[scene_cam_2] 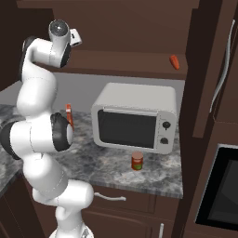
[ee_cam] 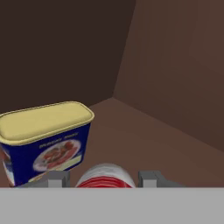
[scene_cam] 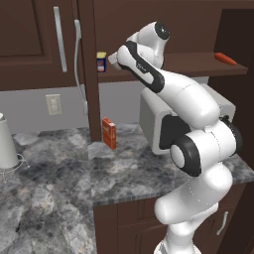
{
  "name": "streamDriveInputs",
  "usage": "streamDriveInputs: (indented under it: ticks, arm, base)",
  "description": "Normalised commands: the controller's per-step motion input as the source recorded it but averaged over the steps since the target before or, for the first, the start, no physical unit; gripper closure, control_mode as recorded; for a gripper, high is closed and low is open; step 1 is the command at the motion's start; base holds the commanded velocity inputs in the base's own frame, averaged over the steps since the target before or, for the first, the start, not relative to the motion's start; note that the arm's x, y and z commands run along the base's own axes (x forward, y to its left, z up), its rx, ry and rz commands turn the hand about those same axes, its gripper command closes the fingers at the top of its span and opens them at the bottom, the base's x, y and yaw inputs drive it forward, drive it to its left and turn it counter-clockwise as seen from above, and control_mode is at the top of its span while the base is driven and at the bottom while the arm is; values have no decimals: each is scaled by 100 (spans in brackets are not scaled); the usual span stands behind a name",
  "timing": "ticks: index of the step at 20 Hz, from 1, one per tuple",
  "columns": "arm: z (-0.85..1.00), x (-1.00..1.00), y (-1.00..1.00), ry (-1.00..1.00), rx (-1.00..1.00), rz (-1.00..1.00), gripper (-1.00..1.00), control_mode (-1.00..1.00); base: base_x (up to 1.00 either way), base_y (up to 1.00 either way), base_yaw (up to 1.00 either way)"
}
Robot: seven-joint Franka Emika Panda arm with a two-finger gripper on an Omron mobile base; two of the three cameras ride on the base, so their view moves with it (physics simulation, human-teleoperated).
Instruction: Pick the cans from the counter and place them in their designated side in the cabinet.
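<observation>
Two-finger gripper (ee_cam: 103, 178) pinches the red can with cream-white band (ee_cam: 105, 176) over the dark brown cabinet shelf board (ee_cam: 144, 135). Blue-and-yellow container (ee_cam: 43, 140) just left of gripper. Red can (scene_cam_2: 136, 161) with green label band far below on grey marbled counter (scene_cam_2: 111, 162).

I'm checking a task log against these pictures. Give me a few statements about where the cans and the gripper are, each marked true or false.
1. The red can with a cream-white band sits between the gripper's dark finger tips. True.
2. The blue container with a yellow lid stands on the grey marbled stone counter. False: it stands on the dark brown wooden cabinet shelf, beside the gripper.
3. A small red can stands on the counter in front of the white microwave. True.
4. The flat orange-red box lies on top of the microwave. False: it stands upright on the counter, left of the microwave.
5. The microwave door is open. False: it is closed.
</observation>
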Motion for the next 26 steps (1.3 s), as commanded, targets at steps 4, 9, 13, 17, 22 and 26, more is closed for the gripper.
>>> streamDriveInputs:
  ticks: [4, 9, 13, 17, 22, 26]
  arm:
    - [-9, 19, 4, 1, -1, 0, 100, -100]
    - [-10, 15, 4, 2, -1, 0, -100, -100]
    - [-6, 13, 2, 1, -1, 0, -100, -100]
    - [-3, 7, 0, -1, -2, 0, -100, -100]
    - [0, 0, 3, -8, -1, 3, -100, -100]
    - [0, 0, 6, -12, 0, 5, -100, -100]
  base:
    - [0, 0, 0]
    - [0, 0, 0]
    - [0, 0, 0]
    - [0, 0, 0]
    - [0, 0, 0]
    - [0, 0, 0]
